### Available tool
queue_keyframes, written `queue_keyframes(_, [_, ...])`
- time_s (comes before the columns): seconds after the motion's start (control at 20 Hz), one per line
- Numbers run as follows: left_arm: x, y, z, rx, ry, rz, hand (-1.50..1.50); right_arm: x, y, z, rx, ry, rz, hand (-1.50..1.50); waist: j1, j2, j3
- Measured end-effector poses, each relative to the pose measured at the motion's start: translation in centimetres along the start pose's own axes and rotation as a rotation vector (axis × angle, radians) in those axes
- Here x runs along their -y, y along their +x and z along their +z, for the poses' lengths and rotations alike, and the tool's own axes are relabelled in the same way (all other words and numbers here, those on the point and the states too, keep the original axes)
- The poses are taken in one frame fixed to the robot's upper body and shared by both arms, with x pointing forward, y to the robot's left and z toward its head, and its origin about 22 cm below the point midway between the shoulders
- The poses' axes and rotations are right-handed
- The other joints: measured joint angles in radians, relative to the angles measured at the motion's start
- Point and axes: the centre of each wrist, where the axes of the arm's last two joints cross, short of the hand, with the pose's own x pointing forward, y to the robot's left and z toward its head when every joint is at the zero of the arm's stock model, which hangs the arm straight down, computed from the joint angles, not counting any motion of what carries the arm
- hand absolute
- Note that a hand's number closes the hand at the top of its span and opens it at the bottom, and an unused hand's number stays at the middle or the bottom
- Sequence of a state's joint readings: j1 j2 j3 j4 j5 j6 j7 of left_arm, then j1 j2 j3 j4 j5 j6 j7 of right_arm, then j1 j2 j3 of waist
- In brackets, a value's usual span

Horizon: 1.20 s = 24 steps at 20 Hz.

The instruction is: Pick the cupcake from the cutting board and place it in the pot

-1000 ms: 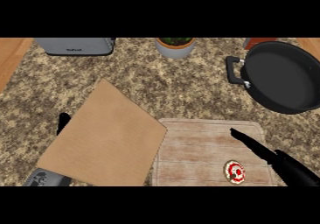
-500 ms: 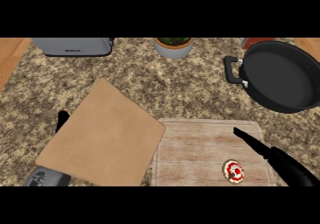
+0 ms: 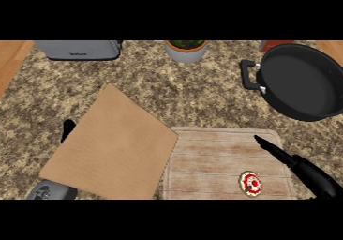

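— Starting at the left?
— At the far edge of the desk [image 3: 202, 93], a grey toaster [image 3: 77, 49]. Nearer, the left hand [image 3: 67, 130], mostly hidden behind a tilted brown board [image 3: 112, 145], only a black tip showing at that board's left edge. Below, a bit of grey forearm [image 3: 53, 191].
— Open or closed?
— Impossible to tell.
— Middle?
— At the back, a potted plant [image 3: 186, 49]. In front, the cutting board [image 3: 216, 150], pale wood, flat on the desk, its left edge meeting the brown board.
— And the cupcake [image 3: 250, 183]?
— On the cutting board, near the front right corner. Red and white top, seen from above. Untouched.
— Right side?
— Over the cutting board's right edge, the right hand [image 3: 306, 169], fingers [image 3: 267, 144] straight and stretched out, clamped on nothing. Near the cupcake, with a gap between. Further back, the black pot [image 3: 302, 82], handle on its left, well apart from the cupcake. Behind it, something red [image 3: 274, 45].
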<state>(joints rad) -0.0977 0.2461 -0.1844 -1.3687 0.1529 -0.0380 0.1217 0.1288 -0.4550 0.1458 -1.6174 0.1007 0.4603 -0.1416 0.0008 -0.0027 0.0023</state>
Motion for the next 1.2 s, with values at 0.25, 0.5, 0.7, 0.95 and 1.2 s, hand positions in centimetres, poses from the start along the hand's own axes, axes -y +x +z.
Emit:
queue_keyframes(0.25, [-0.4,0.6,-0.3,-0.004,0.004,-0.004,0.00,-0.7,-1.7,-0.4,0.034,0.024,-0.124,-1.50,-0.001,0.000,-0.001])
queue_keyframes(0.5, [0.0,0.4,-0.2,-0.002,0.000,-0.003,0.00,-1.5,-3.0,-1.3,0.022,0.040,-0.204,-1.50,0.000,0.000,0.000])
queue_keyframes(0.7, [0.3,0.2,0.2,-0.003,-0.003,-0.004,0.00,-2.9,-4.3,-2.5,0.010,0.052,-0.263,-1.50,0.001,0.000,-0.002])
queue_keyframes(0.95, [-0.1,0.0,0.4,-0.001,-0.010,-0.002,0.00,-3.6,-5.7,-3.0,0.057,0.059,-0.177,1.50,-0.001,-0.008,-0.011])
queue_keyframes(1.2, [0.0,-0.1,0.2,-0.004,-0.006,0.001,0.00,-4.5,-7.1,-3.3,0.111,0.051,-0.178,1.50,-0.004,-0.013,-0.018])
